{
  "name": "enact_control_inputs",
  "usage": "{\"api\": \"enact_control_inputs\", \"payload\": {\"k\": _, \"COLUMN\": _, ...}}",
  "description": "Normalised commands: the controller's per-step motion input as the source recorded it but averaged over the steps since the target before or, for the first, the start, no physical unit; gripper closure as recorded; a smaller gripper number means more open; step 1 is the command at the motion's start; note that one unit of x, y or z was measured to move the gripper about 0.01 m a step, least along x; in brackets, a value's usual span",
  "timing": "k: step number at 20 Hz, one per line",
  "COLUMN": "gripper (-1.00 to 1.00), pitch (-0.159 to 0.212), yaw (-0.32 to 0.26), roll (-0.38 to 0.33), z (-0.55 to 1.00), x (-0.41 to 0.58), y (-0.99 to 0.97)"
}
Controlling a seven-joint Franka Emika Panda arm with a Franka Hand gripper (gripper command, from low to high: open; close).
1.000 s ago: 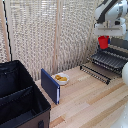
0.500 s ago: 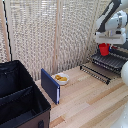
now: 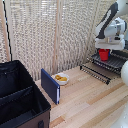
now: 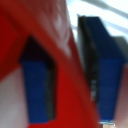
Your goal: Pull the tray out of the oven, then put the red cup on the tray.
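Observation:
The red cup (image 3: pixel 103 55) hangs upright in my gripper (image 3: pixel 103 49), which is shut on its rim at the exterior view's right. Just beneath it lies the tray (image 3: pixel 114 63), a dark rack of parallel bars pulled out over the lowered door flap (image 3: pixel 94 72). Whether the cup's base touches the bars I cannot tell. The oven's body is hidden behind my arm and cut off by the right edge. In the wrist view the blurred red cup (image 4: pixel 20 30) fills the frame between the blue finger pads (image 4: pixel 107 75), and one pad is inside the cup.
A white bowl of yellow food (image 3: pixel 61 78) sits on the wooden table (image 3: pixel 85 102) behind an upright dark blue slab (image 3: pixel 50 86). A big black fabric case (image 3: pixel 20 102) fills the exterior view's left. A slatted blind forms the back wall. A white rounded shape (image 3: pixel 124 73) sits at the right edge.
My gripper has come straight down with the red cup, from well above the tray to just over its bars. Nothing else has moved.

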Motion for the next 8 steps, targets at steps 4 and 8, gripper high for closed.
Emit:
{"api": "enact_control_inputs", "payload": {"k": 4, "gripper": -1.0, "pitch": -0.097, "yaw": -0.304, "roll": 0.0, "z": 0.31, "x": 0.001, "y": 0.17}}
{"api": "enact_control_inputs", "payload": {"k": 8, "gripper": -1.0, "pitch": -0.057, "yaw": -0.216, "roll": 0.0, "z": 0.28, "x": 0.0, "y": 0.12}}
